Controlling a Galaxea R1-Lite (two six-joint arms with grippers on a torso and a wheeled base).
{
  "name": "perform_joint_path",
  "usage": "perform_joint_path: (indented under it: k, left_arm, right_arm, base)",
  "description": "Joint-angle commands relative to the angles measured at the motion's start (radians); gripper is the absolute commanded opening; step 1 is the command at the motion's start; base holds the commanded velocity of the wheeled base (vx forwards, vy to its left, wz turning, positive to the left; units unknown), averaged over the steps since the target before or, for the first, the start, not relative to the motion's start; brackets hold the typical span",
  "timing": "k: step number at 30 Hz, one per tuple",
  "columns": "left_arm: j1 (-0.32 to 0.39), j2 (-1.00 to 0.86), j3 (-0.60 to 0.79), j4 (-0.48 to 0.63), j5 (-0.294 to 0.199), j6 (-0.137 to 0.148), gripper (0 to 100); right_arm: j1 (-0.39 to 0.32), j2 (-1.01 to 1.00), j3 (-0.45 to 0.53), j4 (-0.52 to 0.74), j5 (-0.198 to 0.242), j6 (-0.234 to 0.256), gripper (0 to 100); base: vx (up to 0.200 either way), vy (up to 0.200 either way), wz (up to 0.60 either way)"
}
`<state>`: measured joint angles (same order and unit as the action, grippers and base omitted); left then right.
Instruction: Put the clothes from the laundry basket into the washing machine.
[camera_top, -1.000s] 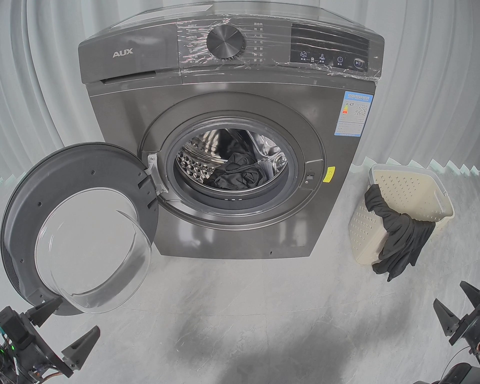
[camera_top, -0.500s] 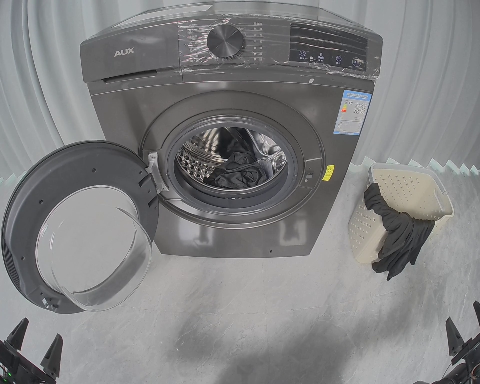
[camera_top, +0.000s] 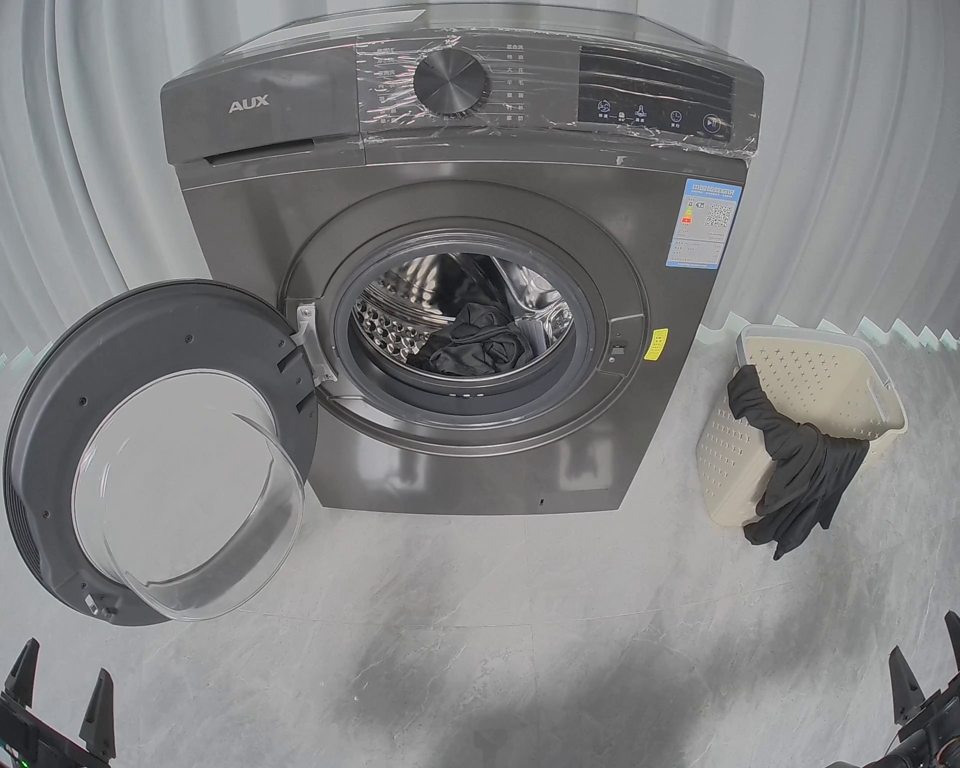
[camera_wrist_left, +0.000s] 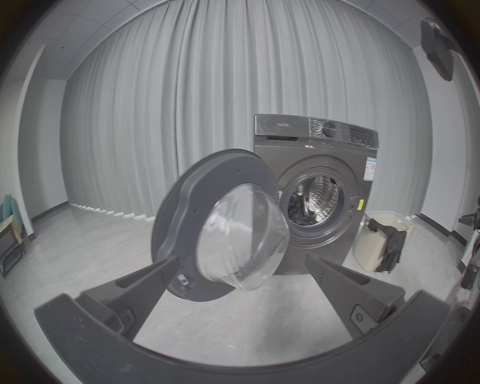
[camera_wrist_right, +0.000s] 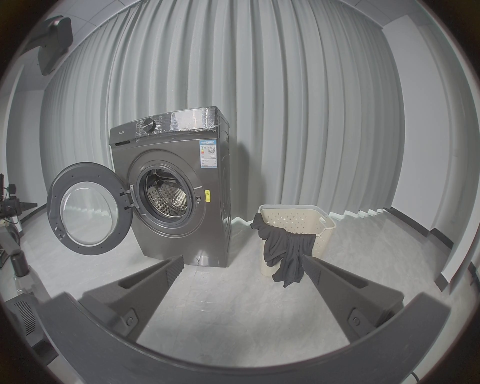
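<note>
Your left gripper (camera_top: 60, 690): dark wedge-shaped fingers (camera_wrist_left: 142, 295) spread wide, nothing between them, held low over the pale grey marbled floor (camera_top: 520, 620). Directly ahead of these fingers, near but not touching, is the round dark-grey washer door (camera_top: 150, 330), swung fully open on its hinge. In the left wrist view its clear bulging glass bowl (camera_wrist_left: 240, 240) sits framed in the gap between the two fingers.

Your right gripper (camera_top: 925, 665): fingers (camera_wrist_right: 350, 300) likewise set wide apart, gripping nothing. Ahead of them and slightly toward your left side, the cream perforated plastic laundry basket (camera_wrist_right: 315, 220) stands on the floor, well apart from the tips. A black garment (camera_wrist_right: 285, 250) hangs over the basket's near rim and drapes down the outer wall, its lower end by the basket's foot.

Between the two grippers, and farther out than the door or the basket, stands the dark-grey front-loading washing machine (camera_top: 460, 180), porthole uncovered. Inside the shiny steel drum (camera_top: 390, 330) lies a second crumpled black garment (camera_top: 475, 345), low and toward the front lip. The basket sits just beside the machine, on the side nearer your right gripper, with a narrow gap between them.

Behind everything, farthest from both sets of fingers, a white pleated curtain (camera_top: 860, 200) runs across the back.
</note>
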<state>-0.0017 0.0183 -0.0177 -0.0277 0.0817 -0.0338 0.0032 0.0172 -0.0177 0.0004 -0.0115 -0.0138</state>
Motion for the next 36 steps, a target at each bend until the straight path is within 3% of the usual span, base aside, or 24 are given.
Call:
perform_joint_path:
  k: [1,16,22,36]
  left_arm:
    - [-0.001,-0.018,0.016,0.028,-0.077,0.000,100]
    - [-0.001,-0.018,0.016,0.029,-0.069,0.009,100]
    - [-0.001,-0.018,0.016,0.029,-0.071,0.000,100]
    - [-0.001,-0.018,0.016,0.029,-0.072,-0.003,100]
  right_arm:
    - [0.001,-0.017,0.018,0.001,0.033,0.015,100]
    - [0.000,-0.017,0.018,0.000,0.034,0.012,100]
    - [0.000,-0.017,0.018,0.000,0.034,0.012,100]
    - [0.000,-0.017,0.018,0.000,0.034,0.012,100]
  base:
    - [-0.200,-0.200,0.00]
    - [-0.200,-0.200,0.00]
    - [0.000,0.000,0.00]
    - [0.171,0.000,0.00]
